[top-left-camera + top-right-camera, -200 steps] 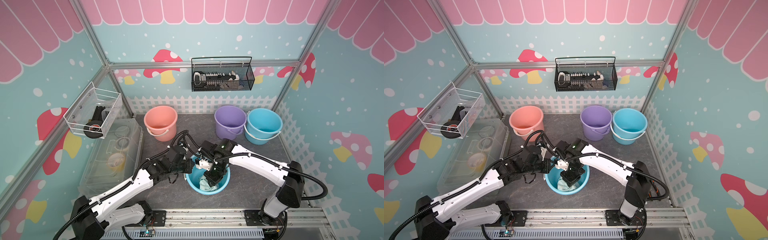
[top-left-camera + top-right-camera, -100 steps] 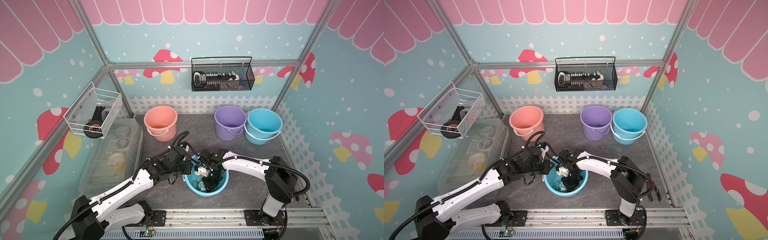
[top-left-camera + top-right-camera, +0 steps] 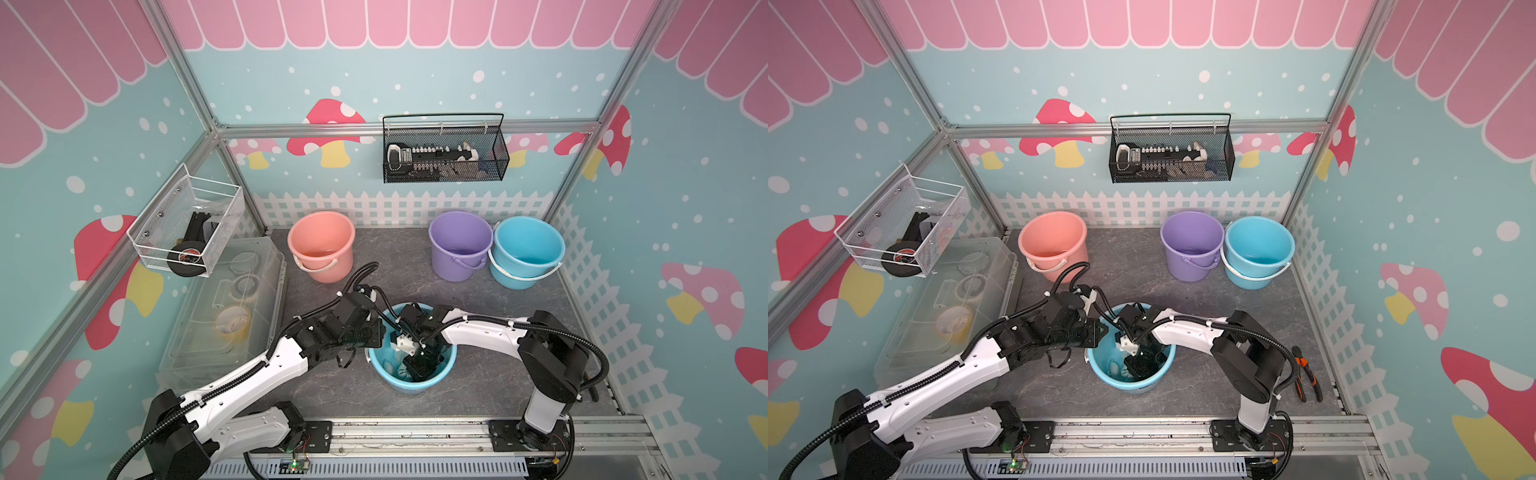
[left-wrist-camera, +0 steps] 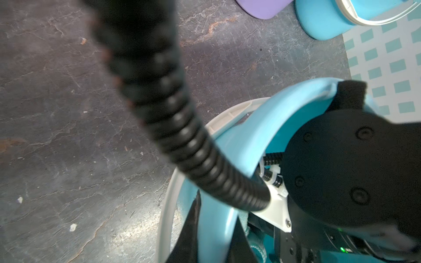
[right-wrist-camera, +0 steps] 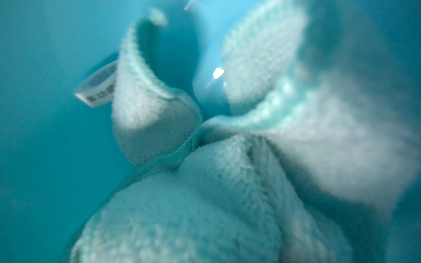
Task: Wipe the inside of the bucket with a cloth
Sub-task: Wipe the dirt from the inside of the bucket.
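Down into the bucket [image 3: 412, 386] went the right gripper [image 3: 417, 368], pinching the cloth [image 3: 392, 366], left gripper [image 3: 376, 338] nipping the rim; a hard push could tip it.

The cloth [image 3: 391, 366] lies inside the frontmost bucket [image 3: 412, 386].

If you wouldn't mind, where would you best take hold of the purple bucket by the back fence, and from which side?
On the purple bucket, pinch the left part of the rim from above: it stands upright, mouth open, its handle lies folded down in front, and the back blue bucket crowds its right side.
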Robot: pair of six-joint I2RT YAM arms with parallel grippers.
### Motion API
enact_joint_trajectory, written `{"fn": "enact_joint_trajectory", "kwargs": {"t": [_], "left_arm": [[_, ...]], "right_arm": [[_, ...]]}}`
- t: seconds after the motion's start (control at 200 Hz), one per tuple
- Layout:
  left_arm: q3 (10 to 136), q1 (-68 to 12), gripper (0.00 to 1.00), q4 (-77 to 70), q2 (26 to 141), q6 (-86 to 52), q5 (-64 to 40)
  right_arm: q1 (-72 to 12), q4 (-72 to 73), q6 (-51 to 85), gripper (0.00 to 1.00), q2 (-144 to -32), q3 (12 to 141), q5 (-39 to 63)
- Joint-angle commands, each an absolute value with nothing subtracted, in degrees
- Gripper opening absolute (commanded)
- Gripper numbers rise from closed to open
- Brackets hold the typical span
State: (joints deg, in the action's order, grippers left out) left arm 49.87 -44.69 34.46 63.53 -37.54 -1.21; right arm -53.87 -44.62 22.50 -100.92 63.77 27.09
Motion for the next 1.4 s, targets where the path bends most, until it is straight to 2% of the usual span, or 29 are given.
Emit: {"fn": "enact_joint_trajectory", "kwargs": {"t": [0.0, 0.225, 0.52, 0.786, 0.981, 1.206, 1.396], "left_arm": [[51.4, -45.0, 0.0, 29.1, 62.8, -36.4, -1.5], [51.5, -45.1, 0.0, 28.7, 63.0, -36.4, -1.6], [51.4, -45.4, 0.0, 28.7, 62.9, -36.6, -1.5], [51.5, -46.0, 0.0, 28.6, 63.1, -36.8, -1.1], [51.5, -46.5, 0.0, 28.6, 62.8, -37.0, -0.8], [51.8, -46.9, 0.0, 28.5, 63.3, -37.0, -0.6], [52.0, -47.0, 0.0, 28.4, 63.9, -36.7, -0.5]], "right_arm": [[-53.6, -38.8, 28.6, 0.0, -98.9, 62.0, 37.9], [-52.7, -29.3, 38.7, 0.0, -91.0, 61.4, 43.1], [-51.2, -22.6, 49.5, 0.0, -82.0, 59.6, 42.4], [-50.3, -22.4, 52.8, 0.0, -82.2, 58.4, 29.7], [-50.3, -14.6, 55.8, 0.0, -87.4, 56.1, 26.9], [-50.4, -22.3, 48.3, 0.0, -92.0, 59.2, 14.2], [-50.9, -21.5, 41.1, 0.0, -89.2, 59.4, 7.0]]}}
